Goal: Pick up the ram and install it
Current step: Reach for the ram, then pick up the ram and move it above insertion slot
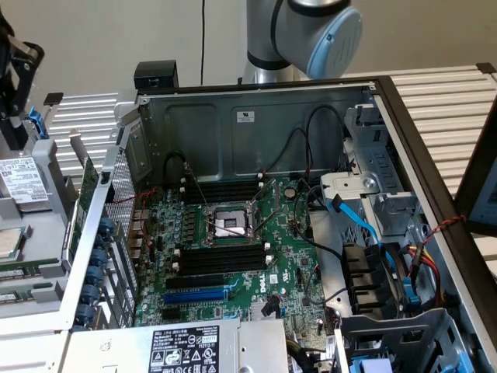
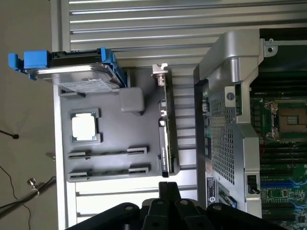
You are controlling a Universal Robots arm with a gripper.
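Two ram sticks lie side by side in the holders of a grey parts tray (image 2: 62, 115), one ram stick (image 2: 106, 153) just beside the other (image 2: 106, 171). Their green edges (image 1: 15, 273) also show at the exterior view's left edge. My gripper (image 2: 167, 188) hangs above the tray, its black fingers shut with nothing between them, a short way off the sticks' ends. In the exterior view its black body (image 1: 14, 78) stands high over the tray. Black empty memory slots (image 1: 221, 260) flank the CPU socket (image 1: 225, 225) on the motherboard.
On the tray also sit a hard drive in a blue caddy (image 2: 72, 67), a loose CPU (image 2: 85, 127) and a green card standing on edge (image 2: 165, 129). The open case's metal side wall (image 1: 101, 233) rises between tray and motherboard. Cables and a blue drive bay (image 1: 373, 272) crowd the exterior view's right.
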